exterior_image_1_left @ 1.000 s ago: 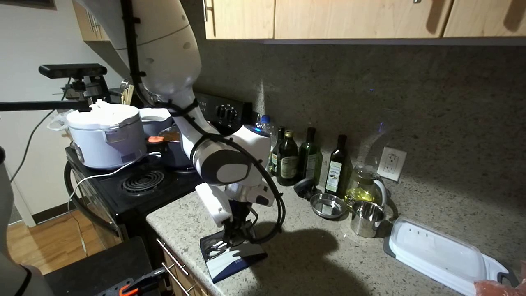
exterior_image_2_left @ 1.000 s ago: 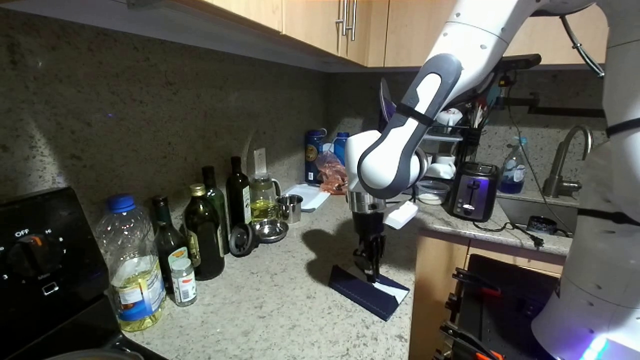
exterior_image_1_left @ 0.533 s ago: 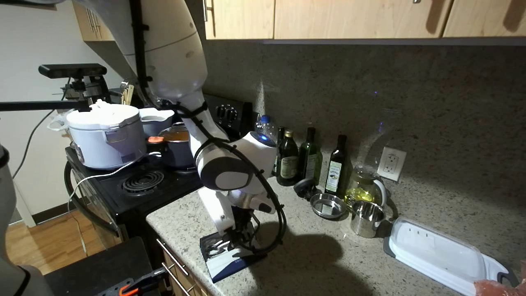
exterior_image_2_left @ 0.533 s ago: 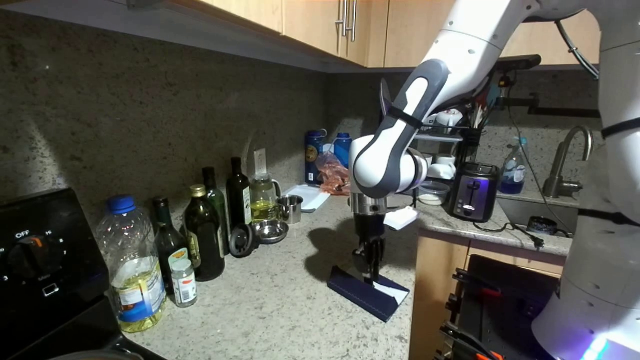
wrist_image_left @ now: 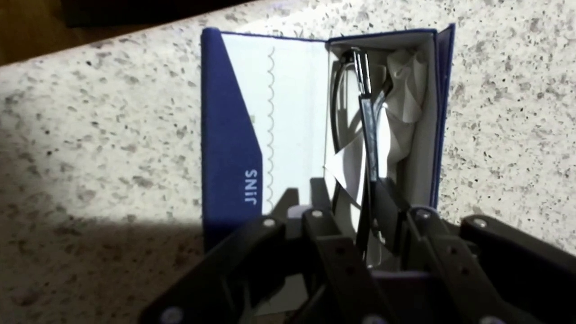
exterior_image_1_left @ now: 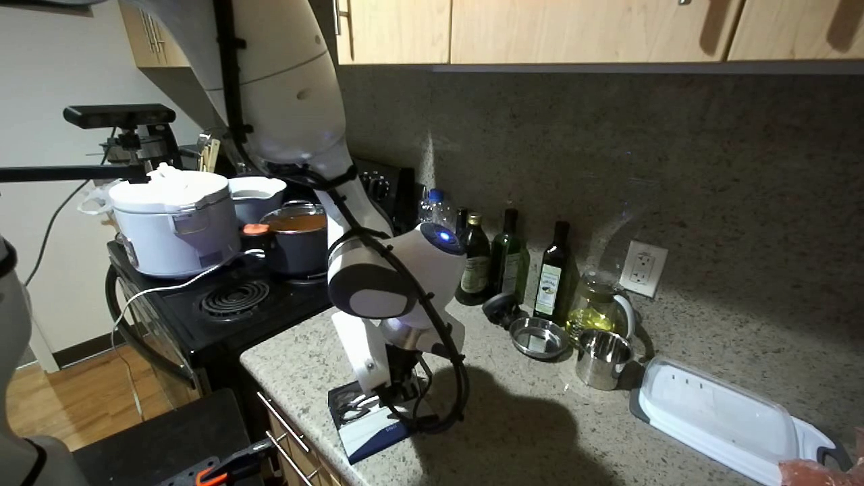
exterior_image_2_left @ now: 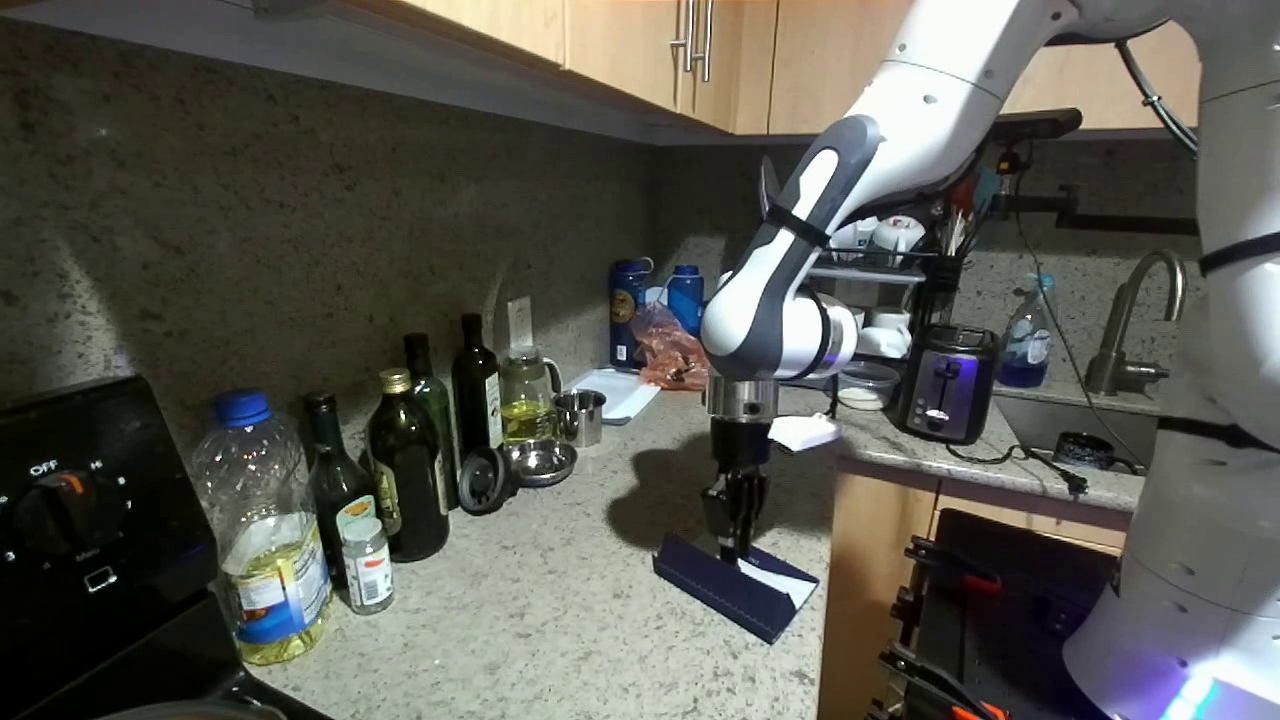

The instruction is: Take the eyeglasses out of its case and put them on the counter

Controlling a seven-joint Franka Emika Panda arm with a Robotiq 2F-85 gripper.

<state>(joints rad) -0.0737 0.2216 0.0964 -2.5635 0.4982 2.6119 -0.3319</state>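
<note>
Now the gripper (wrist_image_left: 354,191) sits about where it was a second ago, jaws parted over the eyeglasses (wrist_image_left: 369,130) inside the open case (wrist_image_left: 229,148), probably lining up a grasp, contact unclear.

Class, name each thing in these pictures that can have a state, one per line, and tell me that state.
Case, open, on the counter.
Eyeglasses, inside the case, seemingly folded.
Tool, partly open, pointing down at the case.
Large plastic bottle, upright, capped, partly filled.
Glass jug, upright, partly filled.
Metal cup, upright, uncovered.
Small jar, upright, closed.
White cooker, shut.
Upper cabinets, shut.
</note>
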